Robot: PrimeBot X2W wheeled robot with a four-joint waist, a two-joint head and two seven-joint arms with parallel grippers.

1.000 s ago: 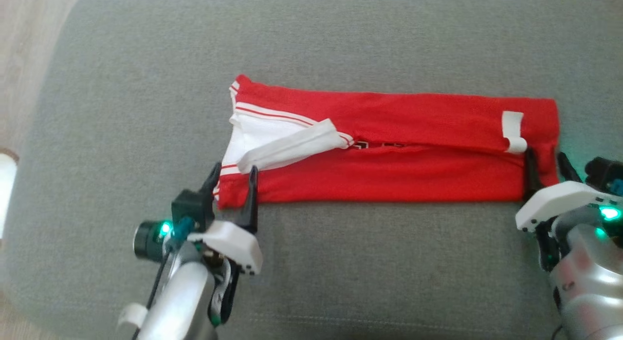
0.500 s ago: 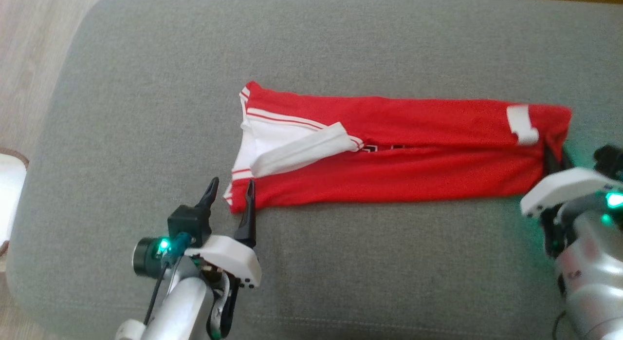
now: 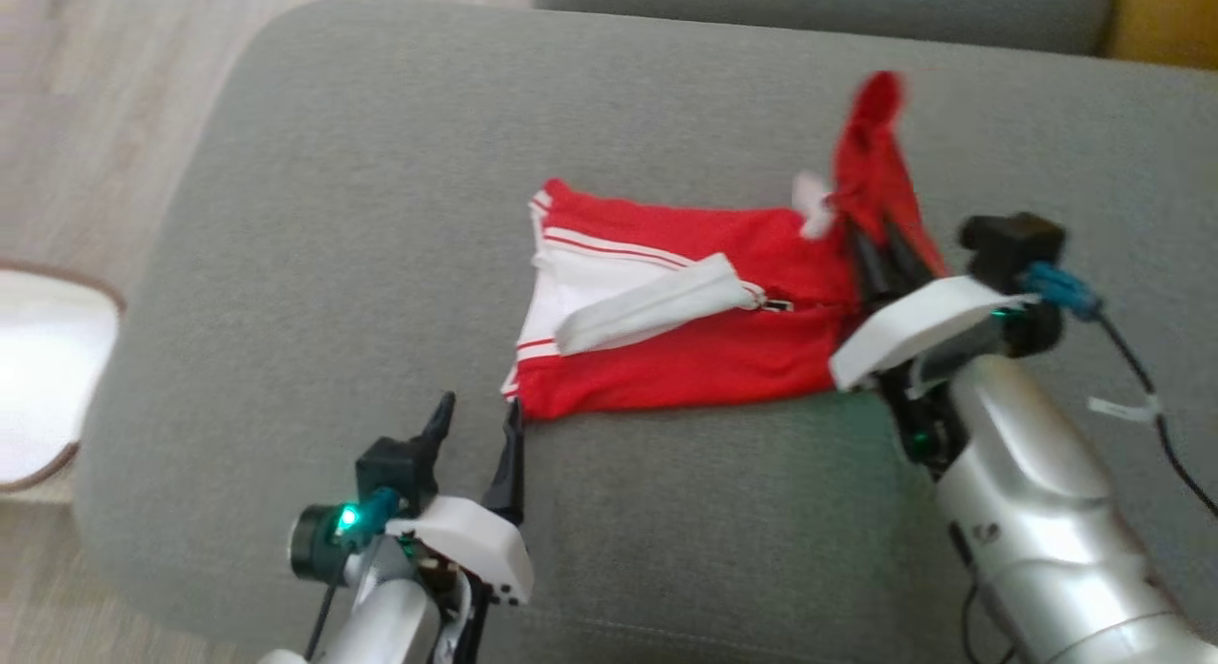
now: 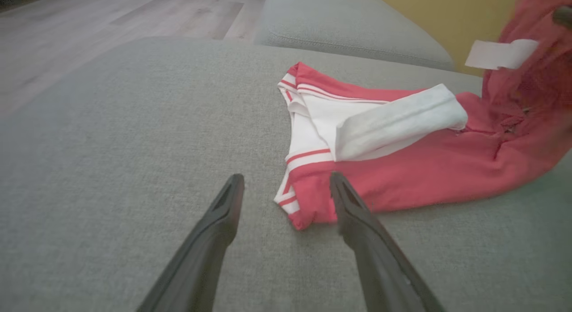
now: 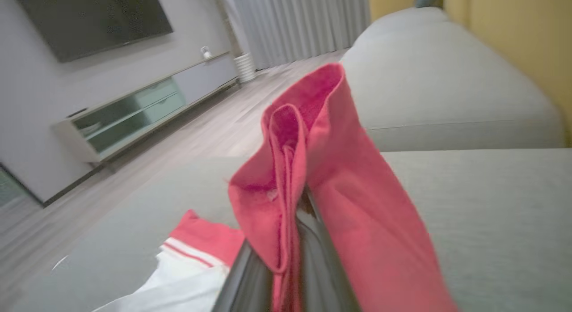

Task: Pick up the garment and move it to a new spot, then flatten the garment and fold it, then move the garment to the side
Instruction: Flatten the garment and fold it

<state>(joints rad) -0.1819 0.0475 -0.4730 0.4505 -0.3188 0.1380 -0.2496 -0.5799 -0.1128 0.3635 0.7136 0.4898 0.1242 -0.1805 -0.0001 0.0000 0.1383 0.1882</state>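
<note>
The garment (image 3: 695,345) is red with white sleeves and trim, a long band now being folded shorter on the grey cushion (image 3: 285,217). My right gripper (image 3: 880,250) is shut on the garment's right end and holds it lifted above the rest, the red cloth (image 5: 339,204) draped over the fingers in the right wrist view. My left gripper (image 3: 476,426) is open, low on the cushion just before the garment's near left corner (image 4: 304,211), which lies between the fingertips without being gripped.
The cushion's rounded left edge drops to a pale wood floor (image 3: 76,122). A white object (image 3: 38,369) sits on the floor at the left. Another grey cushion (image 3: 809,3) and a yellow surface (image 3: 1166,17) lie behind.
My right gripper has shut on the garment's right end, lifted it and carried it leftward over the rest. The head camera has shifted. The left gripper stays open at the left corner.
</note>
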